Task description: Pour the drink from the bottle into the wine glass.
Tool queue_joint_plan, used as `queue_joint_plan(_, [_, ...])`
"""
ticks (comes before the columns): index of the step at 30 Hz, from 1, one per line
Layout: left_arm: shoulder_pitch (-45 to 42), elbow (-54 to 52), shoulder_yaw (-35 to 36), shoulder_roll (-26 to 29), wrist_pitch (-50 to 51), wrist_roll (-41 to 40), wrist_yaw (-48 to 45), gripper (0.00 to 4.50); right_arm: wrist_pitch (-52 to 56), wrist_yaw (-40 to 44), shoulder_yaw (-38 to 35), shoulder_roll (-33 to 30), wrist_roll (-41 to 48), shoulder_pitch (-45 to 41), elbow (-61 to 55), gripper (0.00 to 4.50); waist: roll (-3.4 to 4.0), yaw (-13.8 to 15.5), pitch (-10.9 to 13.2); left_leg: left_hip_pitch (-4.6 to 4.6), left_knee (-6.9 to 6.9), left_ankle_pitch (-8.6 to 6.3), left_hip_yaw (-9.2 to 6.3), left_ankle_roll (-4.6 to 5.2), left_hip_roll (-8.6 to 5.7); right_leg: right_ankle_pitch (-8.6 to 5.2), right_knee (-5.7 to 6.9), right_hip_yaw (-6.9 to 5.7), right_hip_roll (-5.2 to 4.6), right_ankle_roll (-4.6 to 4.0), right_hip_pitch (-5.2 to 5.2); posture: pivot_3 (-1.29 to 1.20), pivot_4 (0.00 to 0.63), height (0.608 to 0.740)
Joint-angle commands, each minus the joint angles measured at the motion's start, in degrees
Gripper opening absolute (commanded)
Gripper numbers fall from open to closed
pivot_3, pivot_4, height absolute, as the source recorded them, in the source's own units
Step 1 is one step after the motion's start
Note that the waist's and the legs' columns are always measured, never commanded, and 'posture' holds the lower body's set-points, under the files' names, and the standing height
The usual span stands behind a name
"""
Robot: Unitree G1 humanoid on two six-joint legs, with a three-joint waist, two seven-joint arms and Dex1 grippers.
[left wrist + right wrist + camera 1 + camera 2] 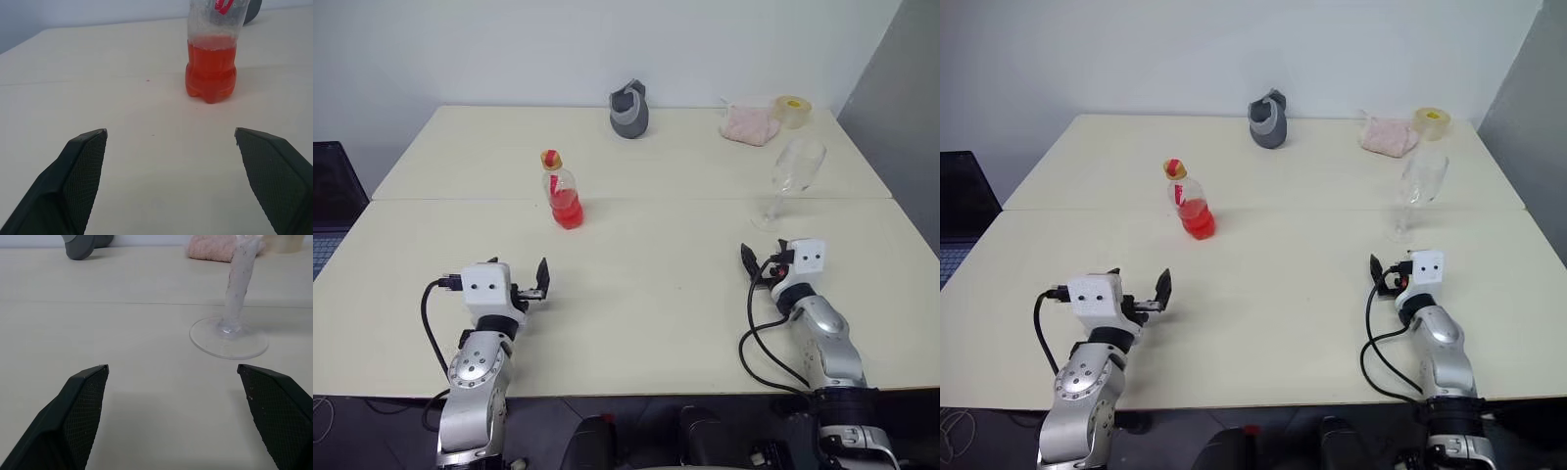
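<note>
the bottle [564, 194] stands capped at eleven o'clock on the table [646, 294], the wine glass [790, 181] at two o'clock. both the left gripper [168, 147] and right gripper [171, 382] are spread wide, holding nothing. the bottle looks light, slick and squashy, so i'd grip its lower body; the glass is fragile and tippy, best held by the stem.

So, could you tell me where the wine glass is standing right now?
The wine glass stands upright on the table's right side, just beyond the open right gripper, with the pink cloth behind it.
</note>
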Motion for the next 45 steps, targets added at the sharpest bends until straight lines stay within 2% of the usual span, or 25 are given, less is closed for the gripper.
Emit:
queue_joint_plan(1, [0.22,-1.96,0.72,0.40,-1.11,-0.68,-0.40,4.46,-1.52,0.52,-0.20,-0.54,0.14,-1.07,-0.64,4.50,0.00,0.01,0.00,0.00,0.00,0.00,0.00,0.00,0.00,0.00,0.00,0.00,0.00,0.00,0.00,0.00,0.150,0.740])
queue_joint_plan(15, [0.30,-1.51,0.99,0.04,-2.19,-0.49,0.15,4.46,-0.60,6.44,1.29,-1.88,1.68,-0.84,-3.75,4.50,0.00,0.02,0.00,0.00,0.00,0.00,0.00,0.00,0.00,0.00,0.00,0.00,0.00,0.00,0.00,0.00,0.150,0.740])
queue_joint_plan(24, [-0.29,-0.90,0.13,0.56,-2.71,-0.39,-0.89,4.46,-0.31,5.79,1.27,-2.09,1.48,-0.96,-4.49,4.50,0.01,-0.01,0.01,-0.03,-0.01,0.00,-0.18,0.00,-0.06,0.00,-0.01,-0.10,-0.05,0.00,0.08,0.00,0.150,0.740])
queue_joint_plan(27, [-0.42,-0.94,0.14,0.53,-2.67,-0.19,-0.99,4.46,-0.15,5.62,1.22,-2.12,1.54,-1.06,-4.63,4.50,0.38,-0.17,0.23,0.18,-0.04,0.01,-1.23,-0.01,-0.19,-0.02,-0.52,-1.14,-0.29,-0.06,0.96,0.00,0.150,0.740])
queue_joint_plan(30, [-0.59,-0.94,0.14,0.65,-2.52,0.10,-1.06,4.46,0.16,5.22,1.21,-2.04,1.54,-1.06,-4.85,4.50,0.73,-0.08,0.44,0.18,-0.27,0.38,-2.88,-0.10,-1.01,-0.23,-0.83,-2.86,-1.12,-0.25,1.72,0.00,0.150,0.740])
queue_joint_plan(32, [-0.72,-0.86,0.05,0.88,-2.41,0.48,-1.02,4.46,0.37,5.02,1.17,-2.02,1.60,-1.03,-4.99,4.50,0.79,0.30,0.47,0.10,-0.44,0.58,-3.58,-0.23,-1.36,-0.38,-0.84,-3.45,-1.40,-0.32,1.85,0.00,0.150,0.740])
queue_joint_plan(35, [-0.99,-0.48,-0.25,1.41,-2.53,1.28,-0.98,4.46,0.82,4.81,1.08,-2.10,1.69,-0.97,-5.14,4.50,0.81,0.93,0.49,0.11,-0.93,0.86,-2.99,-0.42,-1.23,-0.39,-0.85,-3.17,-1.37,-0.37,1.54,0.00,0.150,0.740])
queue_joint_plan(45, [-3.13,1.06,-0.48,2.40,-2.74,1.73,-1.59,4.46,2.35,4.12,0.84,-1.93,1.92,-0.33,-6.47,4.50,0.81,0.45,0.49,0.15,-0.99,0.85,-2.61,-0.42,-1.14,-0.40,-0.84,-2.97,-1.34,-0.39,1.45,0.00,0.150,0.740])
